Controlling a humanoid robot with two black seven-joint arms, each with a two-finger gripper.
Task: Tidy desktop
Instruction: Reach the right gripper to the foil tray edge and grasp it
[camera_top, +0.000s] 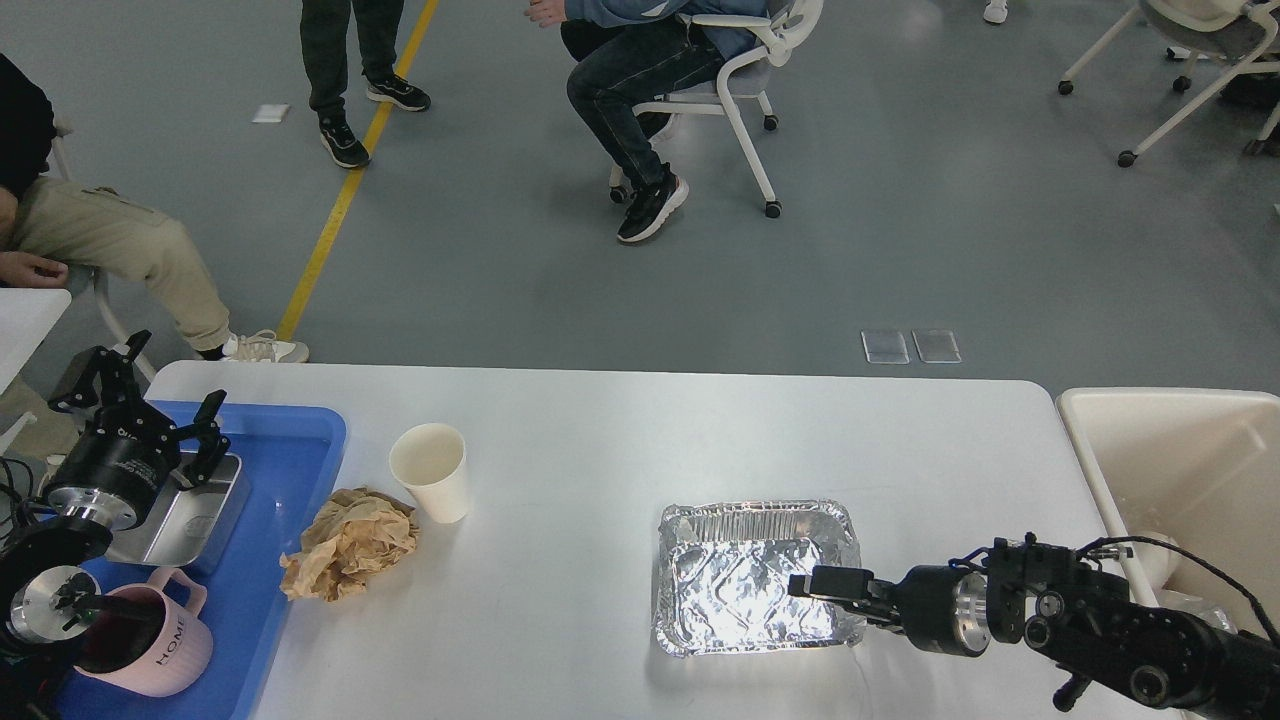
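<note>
The white desktop (620, 440) holds a white paper cup (432, 470), a crumpled brown paper (348, 545) and a shiny foil tray (750, 575). My right gripper (835, 590) reaches in from the right. One finger lies over the foil tray's right rim and inner side; the other finger is hidden, so I cannot tell its grip. My left gripper (160, 400) is open and empty. It hovers above the far end of a steel tray (195, 515), which sits in the blue plastic tray (290, 470) at the left.
A pink mug (165, 640) marked HOME stands in the blue tray's near end, under my left arm. A cream bin (1180, 470) stands off the table's right edge. People and wheeled chairs are on the floor beyond the far edge.
</note>
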